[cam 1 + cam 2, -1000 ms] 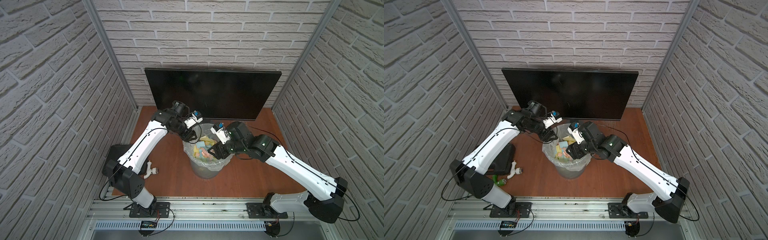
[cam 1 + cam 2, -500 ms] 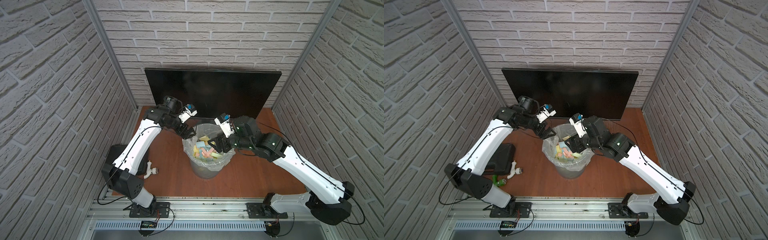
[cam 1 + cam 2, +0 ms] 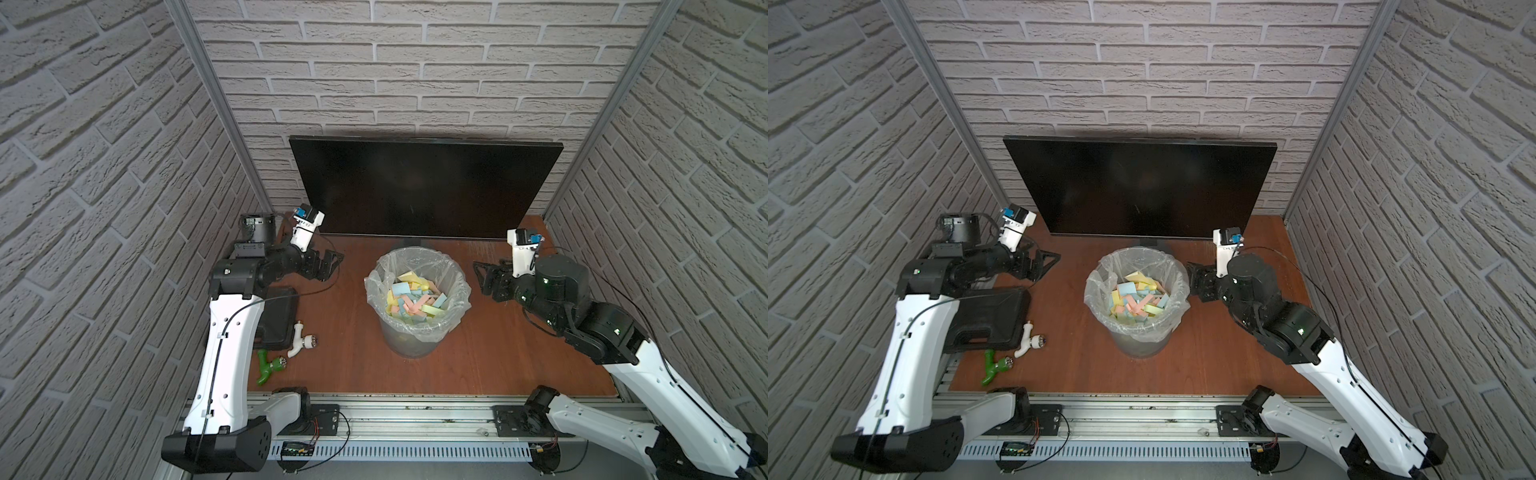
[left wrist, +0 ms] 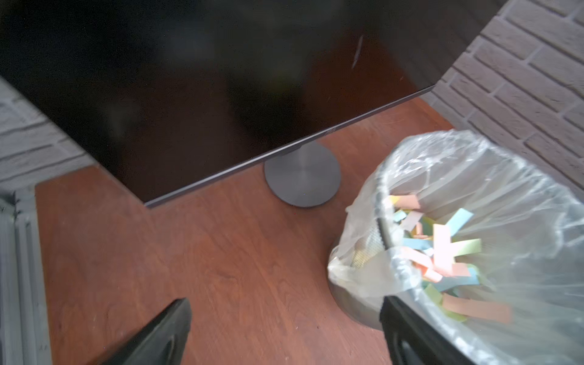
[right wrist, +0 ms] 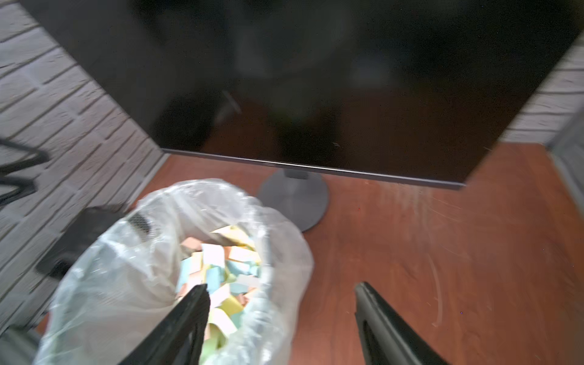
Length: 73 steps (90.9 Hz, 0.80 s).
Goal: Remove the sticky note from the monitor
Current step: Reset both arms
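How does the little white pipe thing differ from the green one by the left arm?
Colour: the white fitting is pale, the green fitting bright green. Position: the white fitting lies beside the black tray, the green fitting nearer the front of the table. Both are small, bent, with a shiny end.

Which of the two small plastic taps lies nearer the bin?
The white tap. It lies beside the black tray's front corner, closer to the bin. The green tap lies farther from it.

Lab test booth: faux-brick panels (image 3: 415,83), aluminium mounting rail (image 3: 415,411), wooden tabletop (image 3: 345,353).
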### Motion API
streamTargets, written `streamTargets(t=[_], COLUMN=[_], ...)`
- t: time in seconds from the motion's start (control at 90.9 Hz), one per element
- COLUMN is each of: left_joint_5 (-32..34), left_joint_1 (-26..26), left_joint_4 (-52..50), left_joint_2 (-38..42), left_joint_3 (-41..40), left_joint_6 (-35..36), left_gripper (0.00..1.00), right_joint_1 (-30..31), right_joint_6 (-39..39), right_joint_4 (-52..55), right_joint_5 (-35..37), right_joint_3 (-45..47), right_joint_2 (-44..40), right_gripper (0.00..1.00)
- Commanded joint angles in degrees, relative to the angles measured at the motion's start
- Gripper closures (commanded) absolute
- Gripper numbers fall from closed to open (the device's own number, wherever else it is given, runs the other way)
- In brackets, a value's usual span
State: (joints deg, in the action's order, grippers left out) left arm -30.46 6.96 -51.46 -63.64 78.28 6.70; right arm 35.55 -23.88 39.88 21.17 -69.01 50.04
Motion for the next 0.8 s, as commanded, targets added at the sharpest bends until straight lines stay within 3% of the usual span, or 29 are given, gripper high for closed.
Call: streamTargets(t=[0.0,0.143,0.286,0.429,0.539,0.792], left_joint_5=[7.47,15.45,19.78,18.89,20.48,23.26], left_joint_1=[1.06,1.0,0.99,0.66,-0.2,-1.86], left_joint_4=[7.61,19.13,31.38,41.13,50.14,87.07], left_joint_2=[3.22,7.43,6.62,2.35,-1.63,-12.74], left_joint_3=[-9.55,-22.53,-31.76,-36.34,-39.42,-52.67], left_joint_6=[-2.36,-4.43,-5.44,-4.66,-5.77,-4.94], left_gripper=[0.02,0.02,0.02,0.02,0.02,0.02], right_joint_1=[-4.48,-7.31,-7.36,-7.34,-7.34,-7.45], right_joint_6=[-3.95,-0.79,2.96,0.64,3.98,12.7], right_joint_4=[2.21,-2.38,-8.45,-9.14,-10.48,-17.16], right_joint_5=[10.13,14.85,16.54,19.32,17.9,14.5], right_joint_3=[6.25,16.07,22.66,24.61,25.64,28.23], right_joint_2=[-4.57,-11.75,-16.19,-17.8,-17.29,-16.03], right_gripper=[0.21,0.19,0.2,0.23,0.23,0.17])
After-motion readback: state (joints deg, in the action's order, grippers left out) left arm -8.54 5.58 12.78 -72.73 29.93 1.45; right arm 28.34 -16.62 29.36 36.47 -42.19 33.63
